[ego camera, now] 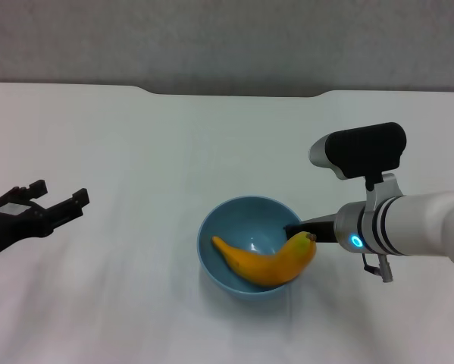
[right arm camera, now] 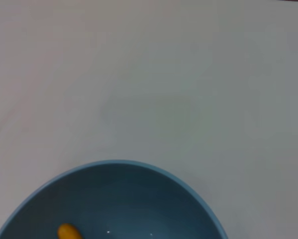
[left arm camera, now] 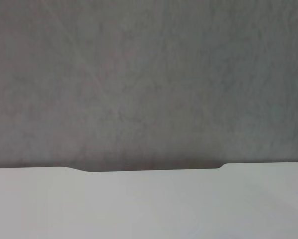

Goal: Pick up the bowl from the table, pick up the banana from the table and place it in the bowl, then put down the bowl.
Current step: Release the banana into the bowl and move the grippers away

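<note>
So the banana (ego camera: 268, 262) is already lying in the bowl (ego camera: 234, 227), lower middle of the head view, stem end propped up over the right side of the rim and the pointed end down toward the left inside. The bowl looks like it's sitting low over the white bench (ego camera: 173, 152), but I honestly can't tell if it's touching down or a hair above it.

The right claw (ego camera: 302, 227) comes in from the right side of the frame with a dark finger at the bowl's right rim, just beside the banana's stem. It looks clamped on the rim, though the fingertips are mostly hidden behind the banana, so that's my read, not a sure thing. The right wrist view only shows the far arc of the bowl (right arm camera: 119, 199) and a tiny bit of banana (right arm camera: 69, 232) at the bottom edge.

The left claw (ego camera: 48, 206) hangs at the left edge of the frame, well apart from the bowl, fingers spread and holding nothing. Its wrist camera just sees the far bench edge (left arm camera: 149, 209) and the wall.

My guess is we're at the put-down step. To do it well: keep the bowl level so the banana doesn't roll off that rim, settle it flat on the bench, then release and back out to the right without nudging the stem.
</note>
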`<state>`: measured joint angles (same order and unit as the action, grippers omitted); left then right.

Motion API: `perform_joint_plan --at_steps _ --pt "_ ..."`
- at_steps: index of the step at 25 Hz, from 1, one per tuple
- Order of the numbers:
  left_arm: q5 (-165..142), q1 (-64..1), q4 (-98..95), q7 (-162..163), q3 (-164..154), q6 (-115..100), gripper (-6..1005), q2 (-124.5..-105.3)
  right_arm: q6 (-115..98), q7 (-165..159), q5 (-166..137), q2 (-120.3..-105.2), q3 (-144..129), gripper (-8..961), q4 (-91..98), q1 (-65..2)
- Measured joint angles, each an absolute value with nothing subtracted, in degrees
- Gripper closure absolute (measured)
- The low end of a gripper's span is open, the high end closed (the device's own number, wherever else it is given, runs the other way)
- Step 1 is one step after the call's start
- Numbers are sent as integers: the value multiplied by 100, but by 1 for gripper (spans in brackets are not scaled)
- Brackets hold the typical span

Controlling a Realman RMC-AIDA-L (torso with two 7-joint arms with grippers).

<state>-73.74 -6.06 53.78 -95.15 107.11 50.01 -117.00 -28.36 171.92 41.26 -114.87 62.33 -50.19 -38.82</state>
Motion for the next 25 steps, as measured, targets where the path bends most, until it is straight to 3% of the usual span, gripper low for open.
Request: perform_joint_plan --at_steps 9,25 --pt "-7373 -595 5370 -9512 10740 5005 91 -11697 -2782 17191 3952 -11477 6128 848 -5085 -3839" --pt "-7374 -482 5361 -9510 10768 4978 91 -11698 -2251 17174 2504 -11465 6447 302 -6868 -2328"
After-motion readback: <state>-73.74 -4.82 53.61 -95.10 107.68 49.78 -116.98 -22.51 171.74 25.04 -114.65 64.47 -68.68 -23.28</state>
